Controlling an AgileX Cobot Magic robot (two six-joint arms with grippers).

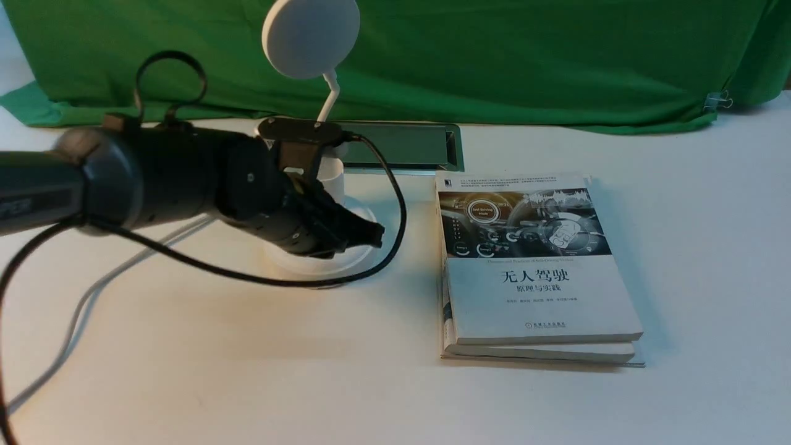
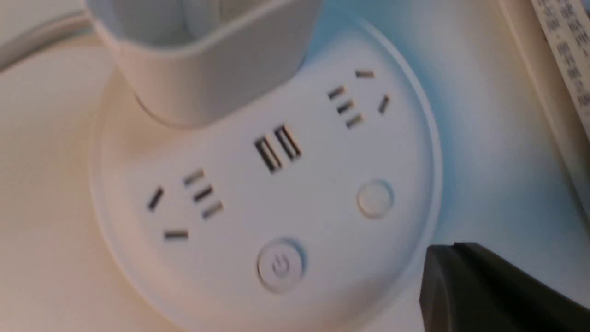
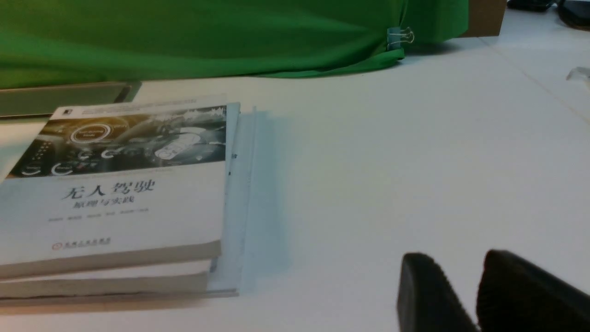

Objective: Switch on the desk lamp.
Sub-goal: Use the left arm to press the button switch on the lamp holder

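Note:
The white desk lamp stands at the back left; its disc head (image 1: 310,37) sits on a thin gooseneck above the cup holder (image 1: 330,179) and round base (image 1: 355,262). My left gripper (image 1: 377,233) is shut and empty, its tip low over the base's right side. In the left wrist view the base (image 2: 286,203) shows sockets, a power button (image 2: 280,265) and a plain button (image 2: 374,198); the gripper tip (image 2: 442,251) is at the base's rim, apart from both buttons. My right gripper (image 3: 456,263) hovers over bare table, slightly open, empty.
A stack of white books (image 1: 531,266) lies right of the lamp, also in the right wrist view (image 3: 115,184). A metal cable slot (image 1: 401,145) is behind the lamp. The lamp's white cord (image 1: 93,296) runs left. Green cloth (image 1: 494,55) covers the back.

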